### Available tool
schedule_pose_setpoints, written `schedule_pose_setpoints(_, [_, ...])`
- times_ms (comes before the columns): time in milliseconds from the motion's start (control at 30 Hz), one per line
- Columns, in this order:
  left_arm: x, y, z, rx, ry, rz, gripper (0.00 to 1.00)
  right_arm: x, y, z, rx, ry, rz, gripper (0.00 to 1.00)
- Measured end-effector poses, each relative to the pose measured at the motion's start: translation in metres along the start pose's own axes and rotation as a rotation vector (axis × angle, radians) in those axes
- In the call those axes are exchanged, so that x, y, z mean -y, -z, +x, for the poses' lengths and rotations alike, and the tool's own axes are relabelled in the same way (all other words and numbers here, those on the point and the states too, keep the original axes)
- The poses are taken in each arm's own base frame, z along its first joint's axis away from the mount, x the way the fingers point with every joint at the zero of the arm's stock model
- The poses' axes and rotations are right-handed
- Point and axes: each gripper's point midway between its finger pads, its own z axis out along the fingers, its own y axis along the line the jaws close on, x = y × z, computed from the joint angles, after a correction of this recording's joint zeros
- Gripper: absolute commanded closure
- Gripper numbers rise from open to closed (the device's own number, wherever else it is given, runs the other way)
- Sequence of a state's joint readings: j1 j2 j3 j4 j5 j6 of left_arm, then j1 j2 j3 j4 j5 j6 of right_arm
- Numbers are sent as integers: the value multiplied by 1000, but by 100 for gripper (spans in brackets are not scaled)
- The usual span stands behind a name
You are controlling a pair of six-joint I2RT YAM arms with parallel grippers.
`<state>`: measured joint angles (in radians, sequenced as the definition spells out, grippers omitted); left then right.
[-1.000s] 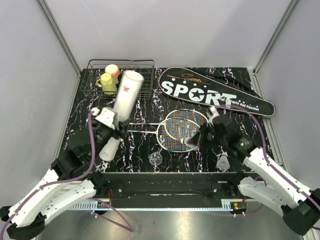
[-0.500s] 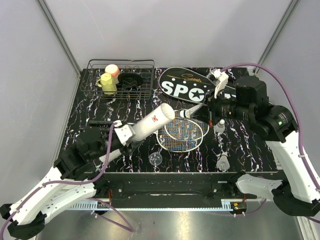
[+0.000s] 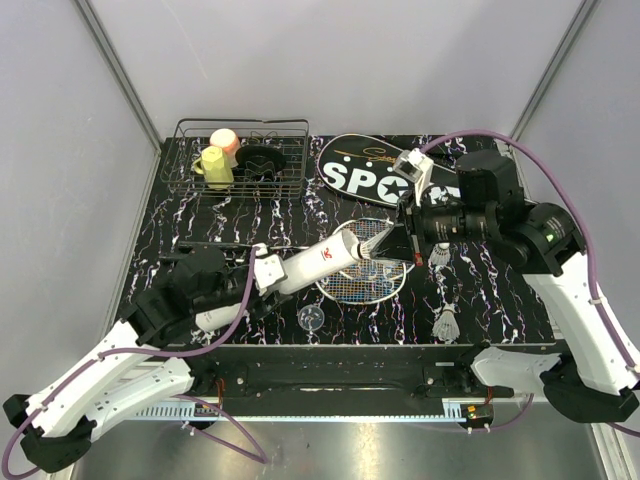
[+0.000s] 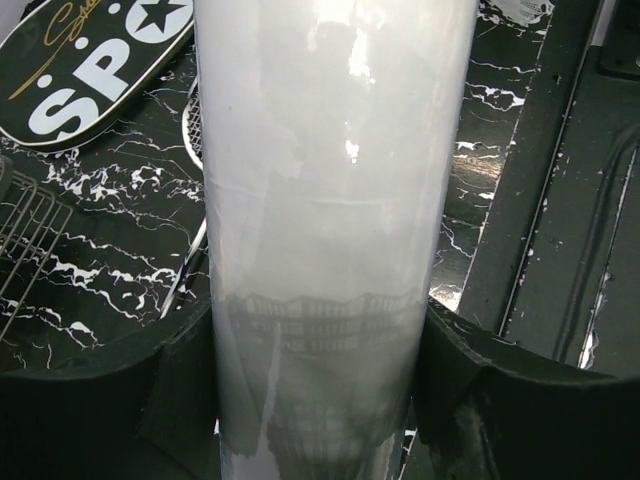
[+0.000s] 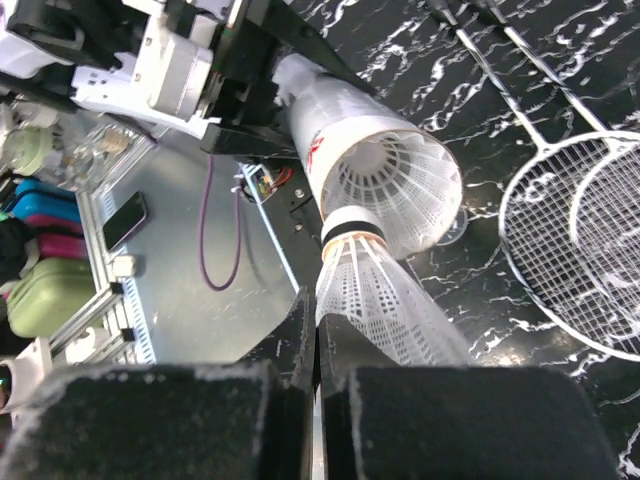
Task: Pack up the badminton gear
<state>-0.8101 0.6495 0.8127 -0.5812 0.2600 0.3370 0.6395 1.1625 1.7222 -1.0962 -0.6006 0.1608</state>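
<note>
— What is laid out on the black marbled table (image 3: pixel 490 290)?

— The black "SPORT" bag (image 3: pixel 355 178) is laid flat along the far edge, its right part hidden by the right arm. The two rackets (image 3: pixel 362 275) are left just in front of it, with their heads overlapped and their shafts pointed left.

— And the long white tube (image 3: pixel 322 260)?

— It is held off the table at a tilt, its raised open mouth above the racket heads. It is clasped toward its lower end by the left gripper (image 3: pixel 270 272), whose jaws are spread wide around it (the left wrist view is nearly filled by it).

— The right gripper (image 5: pixel 318 372)?

— Its jaws are pinched tight on the skirt of the held shuttlecock (image 5: pixel 372 300). The cork is set at the tube's mouth, against a lodged shuttlecock (image 5: pixel 385 190) seated inside.

— Are others seen?

— A front shuttlecock (image 3: pixel 447 322) is laid on its side near the table's near edge at the right. A rear shuttlecock (image 3: pixel 441 255) is seen under the right arm. Both are well apart from the tube.
</note>
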Motion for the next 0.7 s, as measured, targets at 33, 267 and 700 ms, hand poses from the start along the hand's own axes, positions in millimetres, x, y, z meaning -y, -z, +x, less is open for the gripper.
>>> schedule_pose_setpoints(33, [1,0,0,0,0,7,82,-4,-2,1,-8,2,-26,99])
schedule_pose_setpoints(267, [8,1,-6,25,-1,46,82,-13,-29,2,-26,-89,-152,35])
schedule_pose_setpoints(700, [8,5,-10,50,48,30,82,-37,-75,-18,5,-298,-387,17])
